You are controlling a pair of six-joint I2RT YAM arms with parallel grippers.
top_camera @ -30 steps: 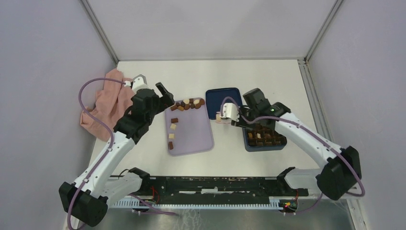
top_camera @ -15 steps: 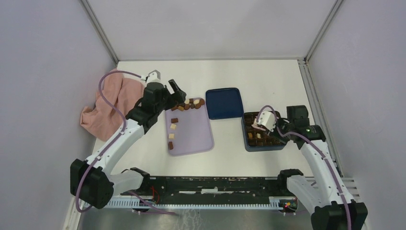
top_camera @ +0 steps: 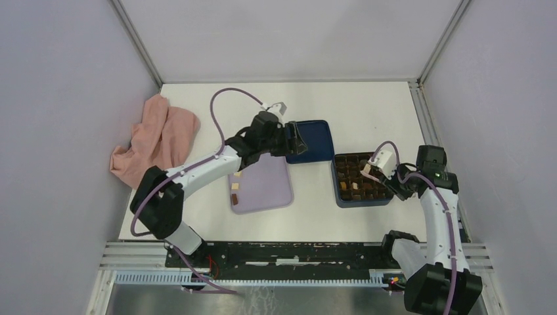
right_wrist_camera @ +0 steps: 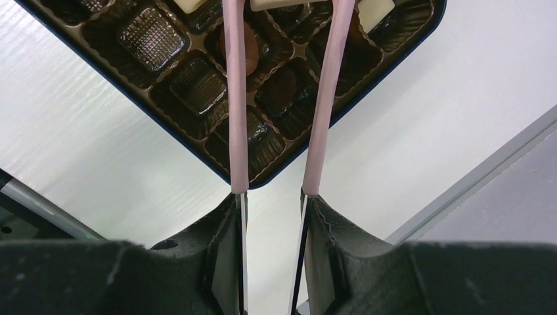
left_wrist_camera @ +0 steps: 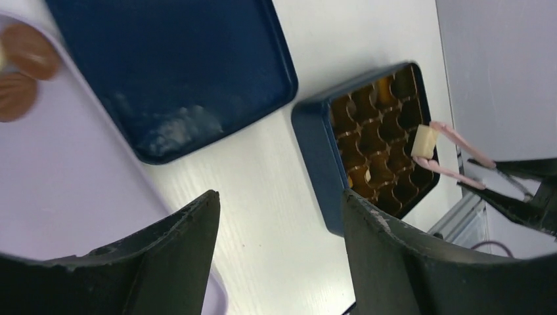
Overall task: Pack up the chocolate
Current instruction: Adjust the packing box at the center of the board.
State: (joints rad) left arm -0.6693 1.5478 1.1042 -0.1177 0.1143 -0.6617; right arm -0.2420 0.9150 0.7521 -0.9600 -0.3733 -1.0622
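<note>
2 white arms [top_camera: 197, 172], black joints [top_camera: 157, 200], purple cables [top_camera: 231, 90], pink right fingers [right_wrist_camera: 235, 98].

- Bright, even overhead light — shadows soft and faint on the white table [top_camera: 368, 111].
- Left wrist view: near fingers [left_wrist_camera: 177, 262] blurred, pale glare on the lid [left_wrist_camera: 171, 59].
- Right wrist view: box [right_wrist_camera: 172, 58] liner glints — sharp.

White table [top_camera: 368, 111], lilac tray [top_camera: 268, 189], blue box [top_camera: 361, 203], lid [top_camera: 316, 141], cloth [top_camera: 157, 134]

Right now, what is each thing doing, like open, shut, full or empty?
box, open, partly filled.
lid, off, lying flat beside the tray.
tray, a few chocolates on it.
right gripper, shut on a cream chocolate above the box.
left gripper, open, empty.
cloth, crumpled.
</note>
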